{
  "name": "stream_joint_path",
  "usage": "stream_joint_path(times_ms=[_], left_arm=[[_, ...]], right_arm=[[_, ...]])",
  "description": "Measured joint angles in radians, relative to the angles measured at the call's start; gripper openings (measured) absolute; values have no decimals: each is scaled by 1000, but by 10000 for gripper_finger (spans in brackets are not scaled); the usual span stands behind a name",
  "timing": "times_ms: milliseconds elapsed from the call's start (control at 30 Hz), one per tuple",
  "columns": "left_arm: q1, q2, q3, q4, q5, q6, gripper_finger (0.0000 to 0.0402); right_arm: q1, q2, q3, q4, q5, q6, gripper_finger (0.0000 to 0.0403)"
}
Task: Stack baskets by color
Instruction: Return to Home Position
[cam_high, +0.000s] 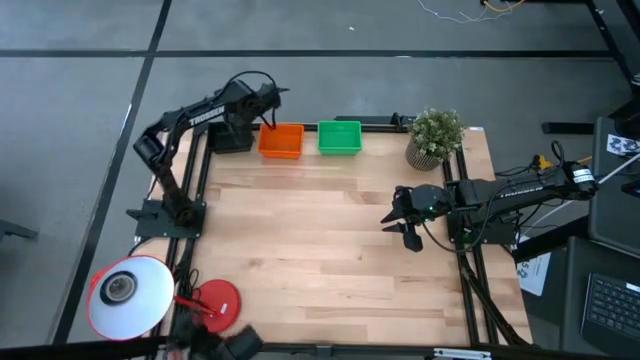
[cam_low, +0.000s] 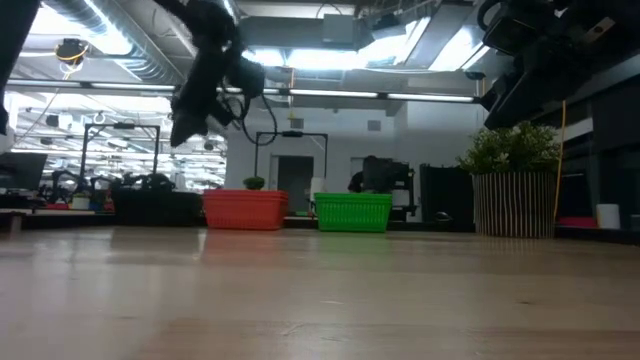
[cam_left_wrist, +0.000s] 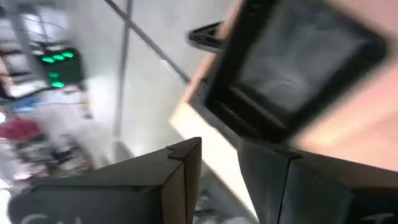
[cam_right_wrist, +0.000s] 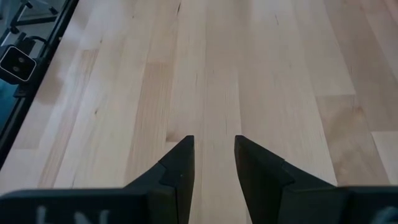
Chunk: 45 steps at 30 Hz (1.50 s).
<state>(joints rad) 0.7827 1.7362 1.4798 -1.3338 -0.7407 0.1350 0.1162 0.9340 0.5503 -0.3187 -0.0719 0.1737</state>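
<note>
At the front left corner of the table (cam_high: 330, 260): a white disc (cam_high: 128, 292) and a red disc (cam_high: 216, 299). Only the red one is on the wood.

The left gripper (cam_left_wrist: 219, 146) is raised over the back left corner. Its wrist view shows the fingers (cam_left_wrist: 183, 171) a narrow gap apart with nothing between them. Beyond them I see the black baskets (cam_left_wrist: 292, 68) and the table's edge.

The black baskets sit at the back left corner, against the back edge. From above the arm covers most of them, and I cannot count the layers.

The orange baskets (cam_high: 281, 140) are just beside the black ones along the back edge, seated squarely and upright.

The green baskets (cam_high: 340, 137) come next along the back edge, a small gap from the orange and not touching. In the low view, orange and green stand at about the same height.

A potted plant (cam_high: 435, 135) stands near the back right corner, well apart from the green.

The right gripper (cam_right_wrist: 214, 142) hangs over bare wood near the right edge, about midway between the back and front edges. Its fingers (cam_right_wrist: 180, 163) are parted and empty.
</note>
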Motion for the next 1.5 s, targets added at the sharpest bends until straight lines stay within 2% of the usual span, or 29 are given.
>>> stream_joint_path(times_ms=[200,267,367,433,600,733,867,933,1033,1167,1300,1400,1500], left_arm=[[-174,-102,32,-201,230,-294,92],[-248,-160,26,-222,266,-367,91],[-367,-259,4,-226,261,-466,90],[-453,-330,-17,-221,221,-518,90],[-707,-546,-121,-164,127,-705,90],[-890,-707,-251,-93,132,-812,90],[-1006,-810,-400,58,101,-885,90],[-1047,-838,-473,161,54,-885,90],[-1083,-860,-578,288,7,-864,90],[-1111,-893,-710,446,-2,-864,90],[-1136,-928,-842,667,-5,-785,90],[-1148,-962,-942,876,-6,-706,90],[-1151,-992,-1030,1068,0,-630,90]], right_arm=[[0,0,0,7,-1,34,114],[0,0,0,2,-2,33,114],[0,0,0,-3,-41,121,114],[1,-2,0,-9,-61,157,114],[50,-25,0,5,-58,68,114],[105,-55,0,49,64,77,114],[168,-88,-5,61,191,94,114],[194,-109,-34,119,216,70,114],[217,-159,-132,281,190,28,114],[222,-226,-308,569,127,-18,114],[222,-271,-453,806,103,-23,114],[222,-294,-529,910,103,-22,114],[222,-311,-542,918,104,-27,114]])
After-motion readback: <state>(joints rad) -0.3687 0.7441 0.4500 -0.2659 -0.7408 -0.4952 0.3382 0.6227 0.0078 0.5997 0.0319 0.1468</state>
